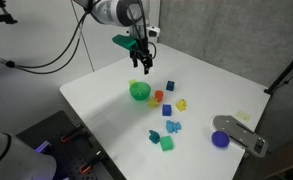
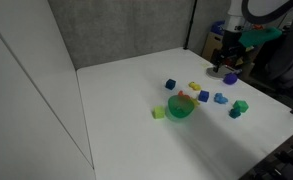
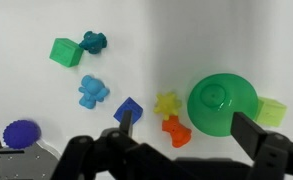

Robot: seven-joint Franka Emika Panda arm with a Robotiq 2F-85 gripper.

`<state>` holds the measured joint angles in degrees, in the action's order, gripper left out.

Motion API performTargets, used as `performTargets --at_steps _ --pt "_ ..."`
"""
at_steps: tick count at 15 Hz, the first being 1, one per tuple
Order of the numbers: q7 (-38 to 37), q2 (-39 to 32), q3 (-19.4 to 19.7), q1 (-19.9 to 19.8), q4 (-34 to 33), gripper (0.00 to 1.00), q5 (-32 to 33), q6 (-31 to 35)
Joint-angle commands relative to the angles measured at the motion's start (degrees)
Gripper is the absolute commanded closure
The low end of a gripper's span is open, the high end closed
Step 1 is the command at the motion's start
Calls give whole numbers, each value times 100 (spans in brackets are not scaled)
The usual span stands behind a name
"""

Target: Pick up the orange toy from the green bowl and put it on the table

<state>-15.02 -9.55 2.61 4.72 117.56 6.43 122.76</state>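
The green bowl (image 3: pixel 221 103) sits on the white table (image 3: pixel 186 40) and looks empty; it shows in both exterior views (image 1: pixel 139 91) (image 2: pixel 180 108). The orange toy (image 3: pixel 174 128) lies on the table just outside the bowl's rim, below a small yellow toy (image 3: pixel 166 103). It is also visible in an exterior view (image 1: pixel 157 97). My gripper (image 3: pixel 188 122) is open and empty, its fingers straddling the orange toy and the bowl from above. In an exterior view it hangs well above the bowl (image 1: pixel 143 64).
A green cube (image 3: pixel 62 50), a teal toy (image 3: pixel 93 41), a blue toy (image 3: pixel 93 91), a blue block (image 3: pixel 129 110) and a purple ball (image 3: pixel 22 133) lie to one side. A lime block (image 3: pixel 271 111) sits beside the bowl. A grey device (image 1: pixel 241 133) lies near the table corner.
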Motion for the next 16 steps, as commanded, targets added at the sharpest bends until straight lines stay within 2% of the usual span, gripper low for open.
performTargets --at_steps 1,4,8,12,16 --pt "375 891 -221 -56 721 0 -70 95" --pt "474 1410 -353 -58 1031 0 -142 141" --pt "821 1871 -441 -45 1197 0 -618 8" --pt "982 1990 -451 -54 1213 0 -921 -152" --pt "833 1861 -496 -73 1146 0 -805 -128"
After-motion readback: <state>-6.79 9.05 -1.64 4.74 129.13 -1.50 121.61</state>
